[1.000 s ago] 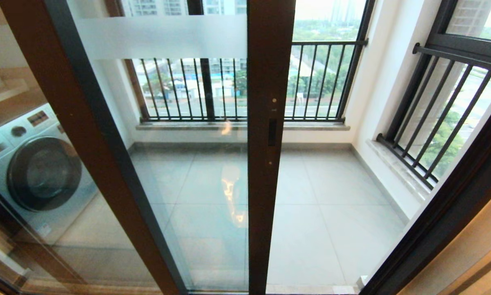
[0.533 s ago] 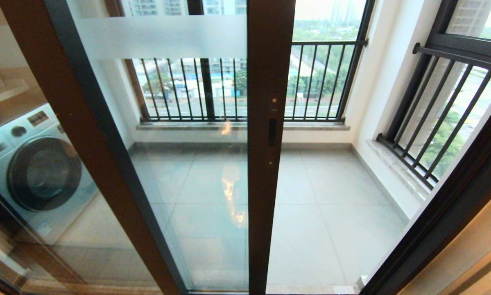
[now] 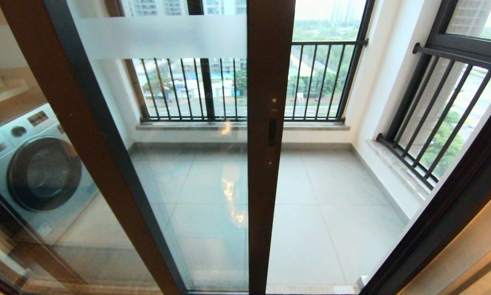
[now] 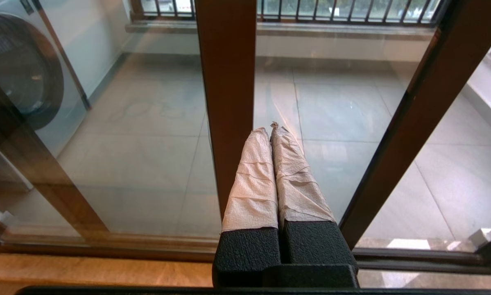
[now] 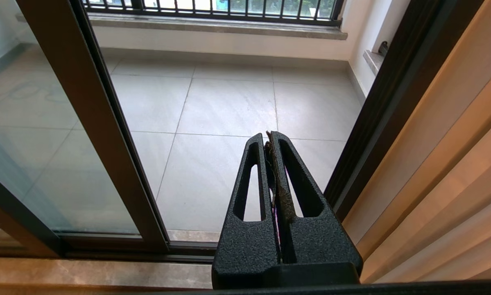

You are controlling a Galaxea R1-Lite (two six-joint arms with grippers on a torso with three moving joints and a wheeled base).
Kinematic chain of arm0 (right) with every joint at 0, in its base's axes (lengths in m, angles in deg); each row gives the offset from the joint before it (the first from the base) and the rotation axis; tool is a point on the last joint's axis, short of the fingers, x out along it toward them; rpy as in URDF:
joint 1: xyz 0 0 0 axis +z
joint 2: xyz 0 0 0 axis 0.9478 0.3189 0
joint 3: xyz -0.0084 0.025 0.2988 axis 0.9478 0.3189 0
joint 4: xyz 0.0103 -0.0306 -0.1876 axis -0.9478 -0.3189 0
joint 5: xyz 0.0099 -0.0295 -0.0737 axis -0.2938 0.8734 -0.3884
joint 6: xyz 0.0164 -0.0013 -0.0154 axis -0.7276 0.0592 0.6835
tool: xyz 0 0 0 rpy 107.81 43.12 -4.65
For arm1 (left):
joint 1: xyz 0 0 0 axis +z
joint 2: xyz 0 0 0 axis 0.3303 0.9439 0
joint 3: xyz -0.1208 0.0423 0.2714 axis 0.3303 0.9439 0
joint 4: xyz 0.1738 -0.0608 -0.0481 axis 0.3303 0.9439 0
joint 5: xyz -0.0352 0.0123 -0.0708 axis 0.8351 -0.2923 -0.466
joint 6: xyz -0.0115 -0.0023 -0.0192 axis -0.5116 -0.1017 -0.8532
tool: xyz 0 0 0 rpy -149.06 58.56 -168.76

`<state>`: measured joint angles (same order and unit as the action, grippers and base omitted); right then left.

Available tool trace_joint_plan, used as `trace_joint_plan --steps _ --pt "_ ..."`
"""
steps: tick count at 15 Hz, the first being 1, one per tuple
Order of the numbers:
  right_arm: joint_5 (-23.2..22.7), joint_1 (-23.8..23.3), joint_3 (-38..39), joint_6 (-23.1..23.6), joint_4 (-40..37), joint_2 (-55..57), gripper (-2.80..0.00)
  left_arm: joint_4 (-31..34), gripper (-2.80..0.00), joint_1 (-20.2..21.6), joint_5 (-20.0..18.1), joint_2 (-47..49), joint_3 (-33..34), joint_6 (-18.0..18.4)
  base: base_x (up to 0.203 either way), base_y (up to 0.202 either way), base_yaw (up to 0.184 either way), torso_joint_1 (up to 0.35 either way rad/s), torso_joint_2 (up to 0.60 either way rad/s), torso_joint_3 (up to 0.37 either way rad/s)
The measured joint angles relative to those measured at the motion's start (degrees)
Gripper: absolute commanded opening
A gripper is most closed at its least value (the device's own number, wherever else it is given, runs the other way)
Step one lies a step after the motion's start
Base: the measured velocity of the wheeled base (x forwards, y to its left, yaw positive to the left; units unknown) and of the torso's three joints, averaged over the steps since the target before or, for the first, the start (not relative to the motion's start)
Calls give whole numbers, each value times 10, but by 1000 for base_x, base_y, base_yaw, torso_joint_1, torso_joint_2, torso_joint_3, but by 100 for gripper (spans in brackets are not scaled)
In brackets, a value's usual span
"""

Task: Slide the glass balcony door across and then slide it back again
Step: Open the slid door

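The glass balcony door [image 3: 270, 82] stands partly slid across. Its brown stile runs down the middle of the head view, carrying a small dark lock plate [image 3: 272, 132], with a frosted band [image 3: 163, 37] near the top. The doorway to the right of the stile is open. Neither gripper shows in the head view. In the left wrist view my left gripper [image 4: 270, 129], its fingers wrapped in pale tape, is shut on nothing and lies in front of the door's glass, between its two stiles; contact cannot be told. My right gripper [image 5: 268, 137] is shut and empty, facing the open doorway.
A washing machine [image 3: 36, 164] stands behind the glass at the left. Black barred railing windows [image 3: 237, 90] [image 3: 446, 114] close the balcony at the back and right. The dark fixed frame [image 3: 454, 205] and a beige panel [image 5: 454, 143] bound the opening on the right. Grey floor tiles [image 3: 323, 213] lie beyond.
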<state>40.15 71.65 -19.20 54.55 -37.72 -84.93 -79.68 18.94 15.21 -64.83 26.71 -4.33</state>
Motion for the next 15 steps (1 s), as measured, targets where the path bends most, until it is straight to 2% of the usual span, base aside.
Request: trace_joint_plan --steps 4,5,7,12,14,15 --pt "0 0 0 0 0 0 -280 -13 -280 0 -6 0 -16 17 0 0 0 0 0 0" --pt "0 0 0 0 0 0 -280 -22 -280 0 -22 3 -41 18 0 0 0 0 0 0" --pt "0 0 0 0 0 0 -280 -27 -280 1 -81 33 -100 18 0 0 0 0 0 0" --pt "0 0 0 0 0 0 -280 -69 -280 1 -195 244 -272 11 0 0 0 0 0 0" --pt "0 0 0 0 0 0 -280 -84 -280 -14 -219 345 -342 8 0 0 0 0 0 0" --pt "0 0 0 0 0 0 -280 -88 -280 -36 -221 395 -375 3 0 0 0 0 0 0"
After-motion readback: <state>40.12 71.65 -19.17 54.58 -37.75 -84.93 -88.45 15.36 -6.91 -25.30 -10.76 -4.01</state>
